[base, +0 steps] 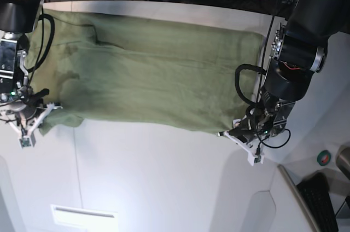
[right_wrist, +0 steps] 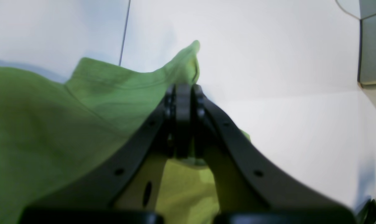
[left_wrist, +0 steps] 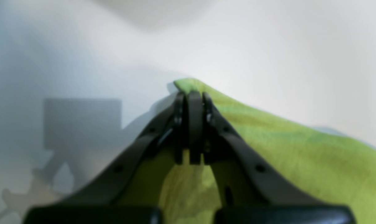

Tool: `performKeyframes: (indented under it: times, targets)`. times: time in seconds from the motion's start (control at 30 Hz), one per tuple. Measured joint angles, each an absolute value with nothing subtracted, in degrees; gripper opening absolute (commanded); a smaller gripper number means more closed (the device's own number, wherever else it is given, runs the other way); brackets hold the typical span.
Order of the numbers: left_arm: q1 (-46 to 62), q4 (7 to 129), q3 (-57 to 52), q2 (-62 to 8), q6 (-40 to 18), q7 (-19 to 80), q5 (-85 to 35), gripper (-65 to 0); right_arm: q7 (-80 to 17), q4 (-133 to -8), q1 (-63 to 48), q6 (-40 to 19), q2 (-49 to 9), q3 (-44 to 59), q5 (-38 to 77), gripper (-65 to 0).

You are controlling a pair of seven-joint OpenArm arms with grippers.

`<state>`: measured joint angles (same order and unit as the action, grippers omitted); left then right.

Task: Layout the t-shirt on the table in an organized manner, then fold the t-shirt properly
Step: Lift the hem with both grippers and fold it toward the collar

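Observation:
The green t-shirt (base: 153, 73) lies spread wide across the far half of the white table (base: 164, 177). In the base view my left gripper (base: 229, 133) sits at the shirt's near right corner and my right gripper (base: 46, 113) at its near left corner. The left wrist view shows the left gripper (left_wrist: 191, 93) shut on a raised peak of the t-shirt (left_wrist: 299, 155), with the table (left_wrist: 268, 46) beyond. Seen from the right wrist, the right gripper (right_wrist: 183, 87) is likewise shut on a lifted fold of the t-shirt (right_wrist: 51, 124).
A thin dark seam (right_wrist: 124, 34) runs across the table in front of the shirt. The table's edge and grey floor (right_wrist: 373, 40) show at the upper right of the right wrist view. A keyboard (base: 322, 199) and a small round object (base: 325, 158) lie off the table's right side.

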<state>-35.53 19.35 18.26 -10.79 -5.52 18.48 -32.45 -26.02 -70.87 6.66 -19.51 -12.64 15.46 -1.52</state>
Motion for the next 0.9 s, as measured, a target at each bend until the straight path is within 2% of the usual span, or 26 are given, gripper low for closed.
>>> performKeyframes:
  times: [0.17,0.3,0.37,0.53,0.67,0.9]
  targets:
    - [-35.05,22.06,18.2,-10.81,-4.99,20.73,-32.49,-65.0,-23.7,-64.51,8.34,-19.51,-12.53,15.49,-1.65,-65.0]
    - [-32.6,30.59,18.26,-11.46,-5.21,31.88,-32.4,-65.0,-18.31,-59.96,9.82,-19.49,-12.82,15.42,-1.65,-65.0]
    - [-30.04,36.51,18.44,-12.8,-5.26,33.98,-32.69,-65.0,-17.91,-59.24,10.46,-19.51,-12.99,15.38,-1.87,-65.0]
    - [-25.58,45.12,9.32,-16.88,-5.15,41.17,-35.79,-65.0,-17.41,-59.18,11.2,-19.49,-13.06,15.35,-1.76,-65.0]
    - [-22.11,52.95,6.85,-19.38,-5.74,45.8,-37.63,-65.0,-11.49,-59.07,10.9,-19.51,-13.1,15.35,-1.74,-65.0]
    - [-16.05,60.86,6.83,-18.65,-6.02,47.64,-39.94,-65.0,-9.85,-59.11,9.87,-19.51,-13.17,15.42,-1.76,-65.0]
